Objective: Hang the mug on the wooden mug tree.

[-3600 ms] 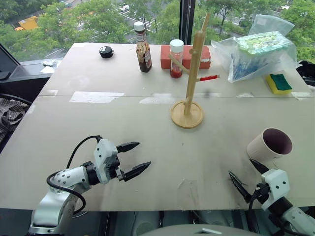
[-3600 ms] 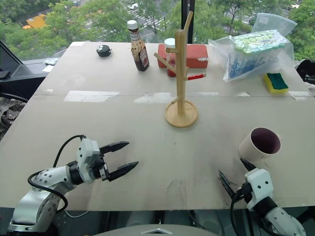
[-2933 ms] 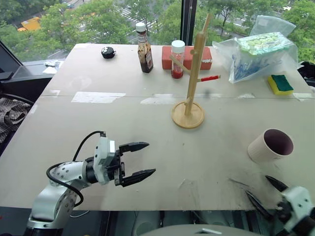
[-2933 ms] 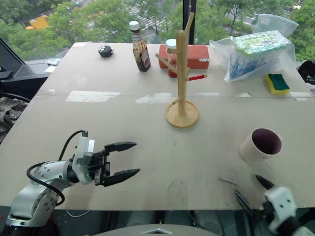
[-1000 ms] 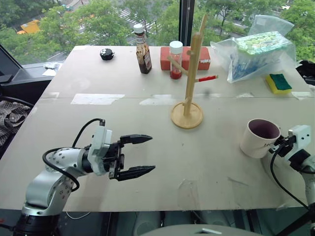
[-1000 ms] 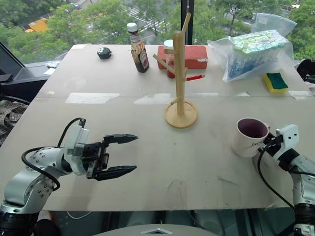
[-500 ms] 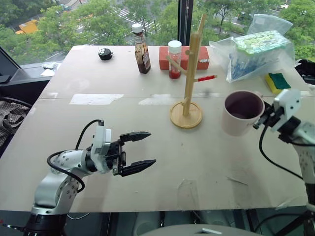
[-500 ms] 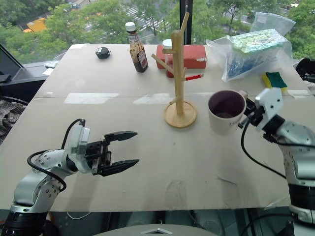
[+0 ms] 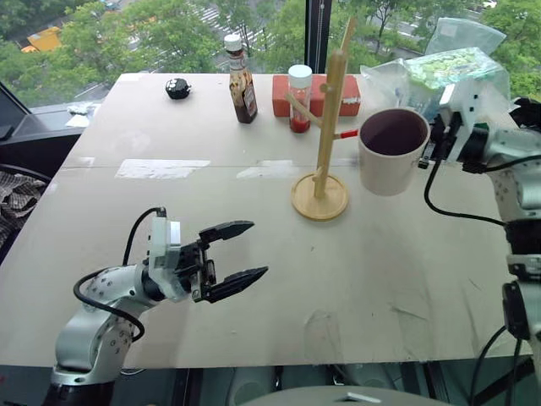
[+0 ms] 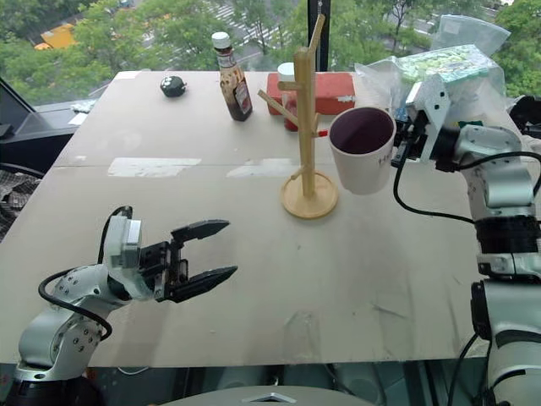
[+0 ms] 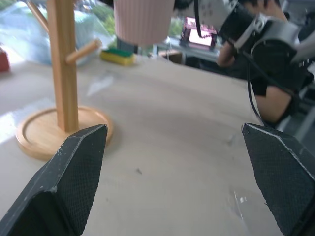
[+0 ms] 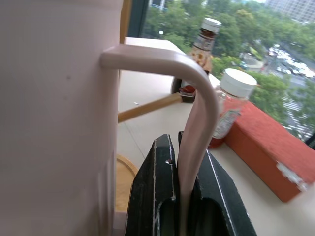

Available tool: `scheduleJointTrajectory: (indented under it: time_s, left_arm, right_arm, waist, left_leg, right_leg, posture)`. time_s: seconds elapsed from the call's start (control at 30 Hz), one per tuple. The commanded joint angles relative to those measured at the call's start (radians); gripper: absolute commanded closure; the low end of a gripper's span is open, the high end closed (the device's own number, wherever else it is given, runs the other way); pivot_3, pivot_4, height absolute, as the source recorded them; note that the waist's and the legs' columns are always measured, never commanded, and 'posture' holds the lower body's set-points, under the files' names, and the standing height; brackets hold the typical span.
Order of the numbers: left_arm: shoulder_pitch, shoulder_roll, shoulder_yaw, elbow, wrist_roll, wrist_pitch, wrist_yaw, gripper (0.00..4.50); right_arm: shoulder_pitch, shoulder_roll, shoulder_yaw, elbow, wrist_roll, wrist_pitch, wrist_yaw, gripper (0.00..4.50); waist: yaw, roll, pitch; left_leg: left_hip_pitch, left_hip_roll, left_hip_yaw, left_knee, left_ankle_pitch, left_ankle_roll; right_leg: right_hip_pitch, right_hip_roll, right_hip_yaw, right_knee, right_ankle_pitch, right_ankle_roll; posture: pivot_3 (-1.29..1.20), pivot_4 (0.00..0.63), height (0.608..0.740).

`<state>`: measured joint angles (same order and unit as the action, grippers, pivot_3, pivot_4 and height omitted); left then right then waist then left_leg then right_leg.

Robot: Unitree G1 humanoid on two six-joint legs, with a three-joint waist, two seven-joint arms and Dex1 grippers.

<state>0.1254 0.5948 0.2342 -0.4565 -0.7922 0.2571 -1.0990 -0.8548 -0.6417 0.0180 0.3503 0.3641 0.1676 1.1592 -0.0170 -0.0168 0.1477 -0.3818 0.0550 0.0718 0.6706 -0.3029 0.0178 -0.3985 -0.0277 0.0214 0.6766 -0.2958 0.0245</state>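
Right wrist view: right pincer (image 12: pixel 189 196) clamped on mug (image 9: pixel 391 150) handle, airborne at tree's (image 9: pixel 328 118) three o'clock. Left pincer (image 9: pixel 241 253) agape, empty. Next: thread handle over peg.

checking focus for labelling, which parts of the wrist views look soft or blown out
Left wrist view: the two fingers are sharp, while the wooden mug tree and the mug behind it look soft. Right wrist view: the mug's handle, pinched by the right gripper, is fairly crisp; the sauce bottle and trees beyond are blurred and bright.
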Motion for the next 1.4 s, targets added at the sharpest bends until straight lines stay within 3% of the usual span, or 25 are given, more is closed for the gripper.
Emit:
scheduleJointTrajectory:
  time_s: [0.03, 0.33, 0.6, 0.73, 0.87, 0.9, 1.17, 1.4]
  left_arm:
    - [0.040, -0.019, 0.068, -0.088, -0.068, 0.000, 0.067, 0.00]
    - [0.118, -0.072, 0.136, -0.141, -0.107, -0.037, 0.144, 0.00]
    - [0.122, -0.129, 0.116, -0.110, -0.006, -0.141, 0.160, 0.00]
    - [0.116, -0.143, 0.109, -0.109, 0.007, -0.162, 0.170, 0.00]
    - [0.119, -0.160, 0.114, -0.094, 0.021, -0.178, 0.188, 0.00]
    - [0.121, -0.165, 0.111, -0.088, 0.016, -0.182, 0.182, 0.00]
    - [0.153, -0.111, 0.100, 0.025, -0.004, -0.115, 0.114, 0.00]
    - [0.172, -0.055, 0.113, 0.118, 0.089, -0.091, 0.161, 0.00]
  right_arm:
    - [-0.069, 0.014, 0.012, 0.058, -0.020, -0.044, 0.062, 4.48]
    - [-0.190, 0.058, 0.050, 0.219, -0.072, -0.100, 0.167, 4.48]
    - [-0.266, 0.111, 0.135, 0.312, -0.175, -0.048, 0.176, 4.48]
    - [-0.250, 0.119, 0.131, 0.333, -0.195, -0.090, 0.173, 3.26]
    - [-0.208, 0.087, 0.060, 0.259, -0.153, -0.071, 0.133, 1.34]
    - [-0.185, 0.073, 0.044, 0.220, -0.137, -0.051, 0.133, 0.82]
    - [0.173, -0.097, -0.175, -0.283, 0.016, 0.205, -0.004, 0.82]
    - [0.671, -0.136, -0.438, -0.560, 0.084, 0.314, -0.131, 0.82]
  waist:
    - [0.001, 0.000, 0.000]
    - [0.001, 0.000, 0.000]
    - [-0.003, 0.000, 0.000]
    - [0.001, 0.000, 0.000]
    - [0.003, 0.000, 0.000]
    - [0.003, 0.000, 0.000]
    - [0.005, 0.000, 0.000]
    - [0.005, 0.000, 0.000]
  left_leg:
    - [0.000, 0.000, 0.000, 0.000, 0.000, 0.000]
    - [-0.001, -0.001, 0.000, 0.000, 0.000, 0.000]
    - [-0.001, -0.001, 0.000, 0.000, 0.000, 0.000]
    - [-0.001, -0.001, 0.000, 0.000, 0.000, 0.000]
    - [-0.001, -0.001, 0.000, 0.000, 0.000, 0.000]
    - [-0.001, -0.001, 0.000, 0.000, 0.000, 0.000]
    - [-0.003, -0.001, -0.001, 0.000, 0.000, 0.000]
    - [0.000, -0.001, -0.002, 0.000, 0.000, 0.001]
  right_leg:
    - [0.000, 0.000, 0.000, 0.000, 0.000, 0.000]
    - [-0.001, -0.002, -0.002, 0.001, 0.000, 0.000]
    - [-0.001, -0.002, -0.002, 0.001, 0.000, 0.000]
    - [-0.001, -0.002, -0.003, 0.000, 0.000, 0.000]
    - [-0.001, -0.003, -0.003, 0.000, 0.000, 0.000]
    - [-0.001, -0.003, -0.003, 0.000, 0.000, 0.000]
    - [-0.001, -0.003, -0.005, -0.001, 0.000, 0.000]
    - [0.003, -0.003, -0.005, -0.001, 0.000, 0.000]
  posture:
    - [0.00, 0.150, 0.740]
    - [0.00, 0.150, 0.740]
    - [0.00, 0.150, 0.740]
    - [0.00, 0.150, 0.740]
    - [0.00, 0.150, 0.740]
    - [0.00, 0.150, 0.740]
    - [0.00, 0.150, 0.740]
    - [0.00, 0.150, 0.740]
